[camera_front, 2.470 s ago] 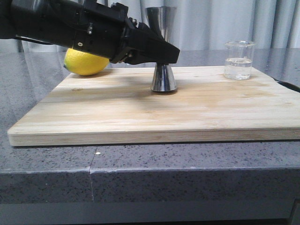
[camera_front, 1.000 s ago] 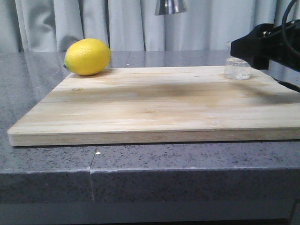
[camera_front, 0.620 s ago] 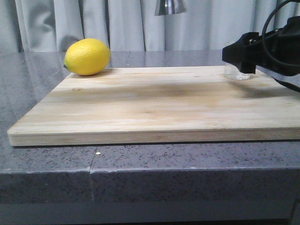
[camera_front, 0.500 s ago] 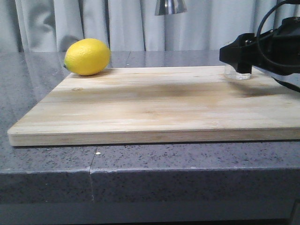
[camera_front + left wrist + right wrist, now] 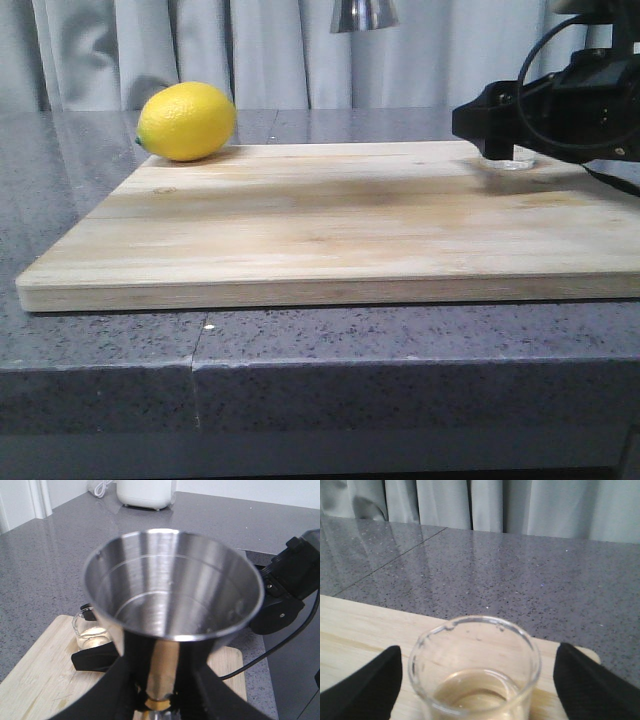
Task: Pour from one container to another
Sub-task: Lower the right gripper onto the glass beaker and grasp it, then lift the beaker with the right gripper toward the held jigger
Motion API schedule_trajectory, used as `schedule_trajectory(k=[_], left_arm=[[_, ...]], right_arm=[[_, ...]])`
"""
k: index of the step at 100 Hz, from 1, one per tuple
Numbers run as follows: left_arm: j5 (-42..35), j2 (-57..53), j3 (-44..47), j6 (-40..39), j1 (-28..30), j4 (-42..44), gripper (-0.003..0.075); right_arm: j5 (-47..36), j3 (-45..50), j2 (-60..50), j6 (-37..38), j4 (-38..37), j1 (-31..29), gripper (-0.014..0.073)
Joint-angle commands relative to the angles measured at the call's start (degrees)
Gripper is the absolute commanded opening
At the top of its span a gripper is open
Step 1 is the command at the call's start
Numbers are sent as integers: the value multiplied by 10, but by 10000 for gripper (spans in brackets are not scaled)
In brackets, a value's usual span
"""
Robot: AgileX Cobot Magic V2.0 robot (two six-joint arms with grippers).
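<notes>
Two containers are in play, and no pouring has begun. Beaker (image 5: 476, 672) stands upright at the far right corner of the cutting board (image 5: 330, 230), with clear liquid in its lower part; in the front view only its base shows beneath the right gripper (image 5: 492, 125). Right gripper's fingers (image 5: 367, 682) sit open on either side of the glass, apart from its wall, so the grasp is not yet made. Jigger (image 5: 172, 602) is held aloft, upright, well above the board; its lower cone shows at the top edge of the front view. Left gripper (image 5: 160, 700) is clamped at the jigger's gold-banded waist. Upper cup appears dry.

Judged status: receiving vessel lifted, roughly a third complete. Outstanding: close on the beaker, raise it, bring lip over the jigger's mouth, tip. Lemon (image 5: 186, 121) rests at the far left corner, clear of the work.
</notes>
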Motion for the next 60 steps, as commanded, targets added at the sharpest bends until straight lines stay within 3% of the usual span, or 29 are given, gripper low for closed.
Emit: schedule_trajectory(k=[1, 21, 48, 60], left_arm=[[21, -30, -20, -7, -2, -39, 125], [22, -30, -20, -7, -2, -39, 125], [22, -30, -20, -8, -2, -39, 125], [22, -30, -20, -8, -2, -39, 125]], right_arm=[[-45, -17, -11, -6, -1, -3, 559], [-48, -17, -1, -6, -1, -3, 542], [-58, -17, -1, -6, -1, -3, 267], [-58, -17, -1, -6, -1, -3, 220]])
